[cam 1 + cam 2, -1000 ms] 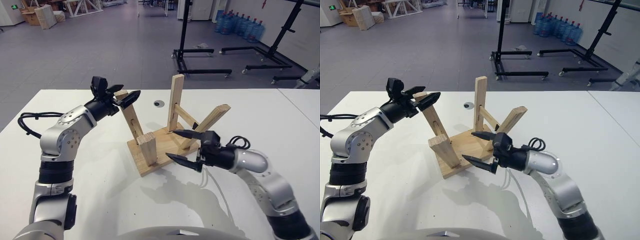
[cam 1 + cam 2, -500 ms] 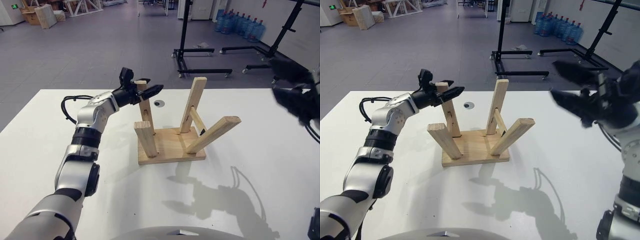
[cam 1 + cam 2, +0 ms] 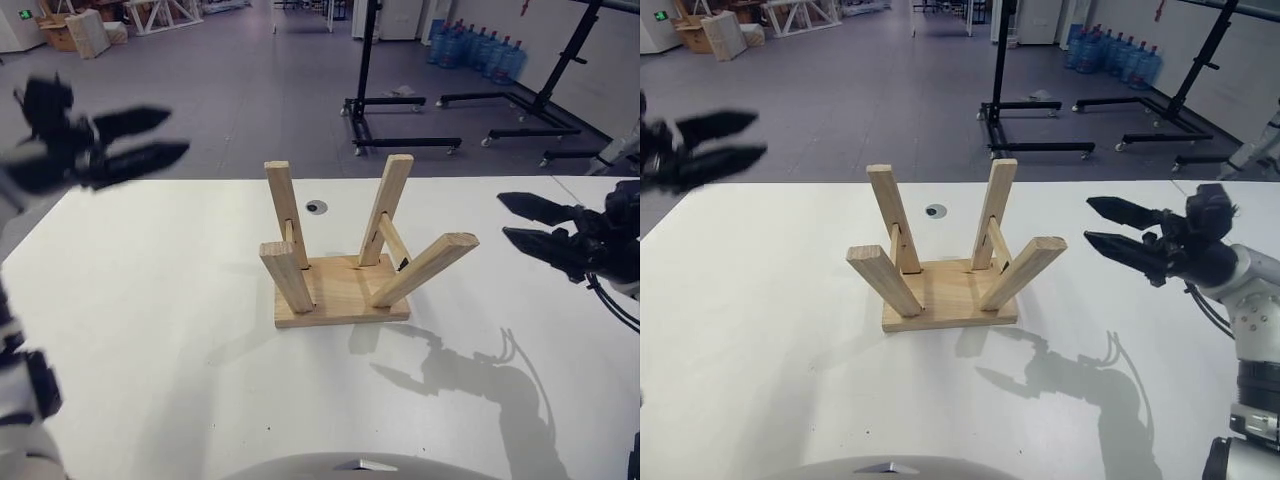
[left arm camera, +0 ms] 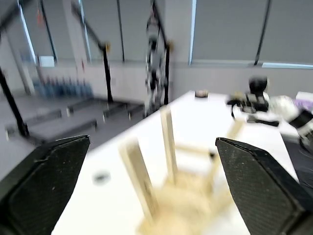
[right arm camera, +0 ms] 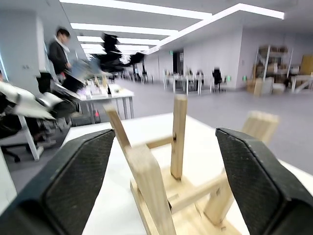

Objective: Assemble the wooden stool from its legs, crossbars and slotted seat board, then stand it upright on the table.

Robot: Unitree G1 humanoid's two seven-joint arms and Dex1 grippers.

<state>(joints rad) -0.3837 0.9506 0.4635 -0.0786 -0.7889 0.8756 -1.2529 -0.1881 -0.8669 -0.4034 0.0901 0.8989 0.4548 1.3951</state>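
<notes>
The stool (image 3: 340, 270) sits upside down at the middle of the desk (image 3: 150, 330), its seat board (image 3: 345, 305) flat on the surface and four legs pointing up. The leg towards 4 o'clock (image 3: 425, 268) leans out much further than the others. What seems left is the turn-over, and it would go best with both tools working together: each takes a leg low down near the board, or a board edge, and they rotate as one so no joint is levered open. The leaning leg probably wants pressing home first. The left tool (image 3: 172, 133) hangs wide and empty past the desk edge at 10 o'clock. Half a second ago it was up against the top of the leg at 11 o'clock (image 3: 283, 212). The right tool (image 3: 505, 216), also wide and empty, has dropped from high up to 3 o'clock. The stool itself has not shifted.
</notes>
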